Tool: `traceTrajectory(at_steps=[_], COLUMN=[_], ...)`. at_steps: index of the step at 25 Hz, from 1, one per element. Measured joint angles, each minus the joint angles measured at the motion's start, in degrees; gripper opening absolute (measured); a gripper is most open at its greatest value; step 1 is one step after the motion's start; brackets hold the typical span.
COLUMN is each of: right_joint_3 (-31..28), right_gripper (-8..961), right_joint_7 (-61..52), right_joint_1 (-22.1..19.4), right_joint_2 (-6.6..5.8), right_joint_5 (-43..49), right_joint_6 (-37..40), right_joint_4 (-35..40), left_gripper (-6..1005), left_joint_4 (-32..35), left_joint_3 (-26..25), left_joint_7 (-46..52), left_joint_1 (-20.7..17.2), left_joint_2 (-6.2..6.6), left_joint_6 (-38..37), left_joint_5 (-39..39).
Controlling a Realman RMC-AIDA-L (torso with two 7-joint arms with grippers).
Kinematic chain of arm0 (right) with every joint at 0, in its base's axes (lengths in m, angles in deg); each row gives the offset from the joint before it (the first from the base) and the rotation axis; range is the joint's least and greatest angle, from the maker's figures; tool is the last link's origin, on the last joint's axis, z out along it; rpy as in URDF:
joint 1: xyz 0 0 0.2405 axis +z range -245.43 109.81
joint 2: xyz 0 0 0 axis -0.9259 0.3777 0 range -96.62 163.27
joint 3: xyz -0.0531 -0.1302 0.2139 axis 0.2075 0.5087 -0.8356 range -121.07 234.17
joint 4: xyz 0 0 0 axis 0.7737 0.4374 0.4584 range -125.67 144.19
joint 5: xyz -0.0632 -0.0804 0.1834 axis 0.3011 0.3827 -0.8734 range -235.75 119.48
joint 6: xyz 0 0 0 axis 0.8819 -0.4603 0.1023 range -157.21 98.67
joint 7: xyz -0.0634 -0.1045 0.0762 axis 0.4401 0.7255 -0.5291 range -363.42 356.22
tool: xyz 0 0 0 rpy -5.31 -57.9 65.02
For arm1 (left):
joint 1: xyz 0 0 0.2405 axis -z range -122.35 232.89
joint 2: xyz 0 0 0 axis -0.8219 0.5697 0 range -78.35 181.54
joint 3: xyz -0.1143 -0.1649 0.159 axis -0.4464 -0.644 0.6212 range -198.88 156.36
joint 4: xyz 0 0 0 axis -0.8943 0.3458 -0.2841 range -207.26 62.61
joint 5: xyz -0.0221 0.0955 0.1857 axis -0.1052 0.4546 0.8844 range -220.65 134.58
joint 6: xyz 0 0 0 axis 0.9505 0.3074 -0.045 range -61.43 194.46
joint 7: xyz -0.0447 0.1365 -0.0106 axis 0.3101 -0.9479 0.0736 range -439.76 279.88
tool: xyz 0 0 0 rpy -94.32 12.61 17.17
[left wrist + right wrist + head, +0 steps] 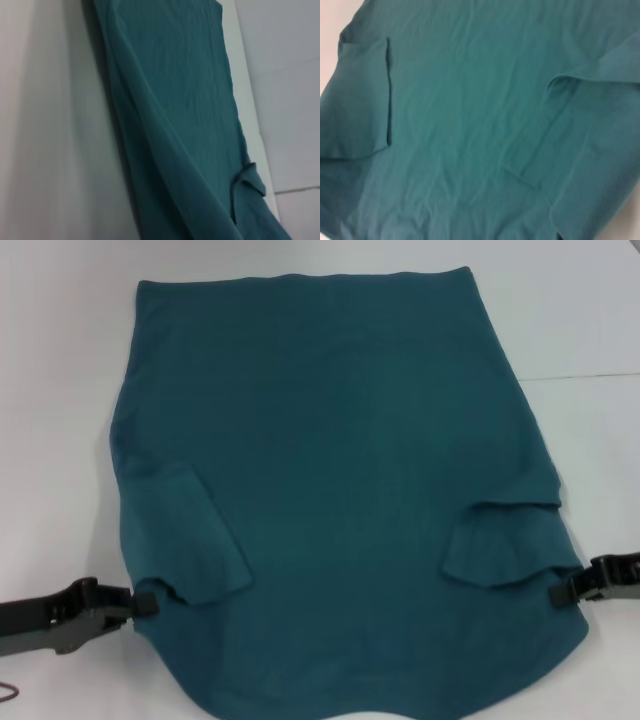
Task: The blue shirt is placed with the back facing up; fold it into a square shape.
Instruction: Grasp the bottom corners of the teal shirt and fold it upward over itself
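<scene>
The blue shirt (340, 500) lies spread on the white table (60, 390), plain side up, with both sleeves (195, 540) folded inward onto the body. My left gripper (146, 602) is at the shirt's left edge, just below the folded left sleeve, pinched shut on the cloth. My right gripper (560, 591) sits at the right edge beside the other folded sleeve (500, 550), likewise shut on the fabric. In the left wrist view the shirt's edge (165, 150) rises as a ridge toward the camera. The right wrist view shows the shirt (465, 115) with a sleeve flap (362, 95).
White table surface surrounds the shirt on the left, right and far sides. A table seam line (590, 375) runs at the far right. The shirt's near end reaches the bottom of the head view.
</scene>
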Motion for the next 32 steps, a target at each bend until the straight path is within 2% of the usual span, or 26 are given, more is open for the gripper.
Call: traceTrajectory(at_steps=[8,18,23,32], right_joint_3=[0.0,0.32,0.44,0.45], right_gripper=[69,75,79,85], right_joint_7=[-0.11,3.03,3.94,7.38], right_joint_1=[-0.44,-2.43,-3.19,-4.1], right_joint_2=[-0.29,-0.84,-0.84,-0.43], right_joint_5=[2.8,4.52,6.33,6.46], right_joint_6=[3.35,9.2,10.63,13.93], right_joint_4=[0.11,0.21,0.21,0.2], left_gripper=[19,21,23,26], left_joint_4=[1.22,5.7,7.17,7.54], left_joint_3=[0.88,1.37,1.26,0.81], left_joint_7=[-0.18,-2.36,-3.68,-6.63], left_joint_1=[-1.01,-4.0,-6.12,-7.15], left_joint_2=[0.01,0.02,-0.15,-0.36], left_joint_6=[-2.33,-10.39,-12.72,-14.68], left_joint_5=[2.36,5.87,9.49,12.19])
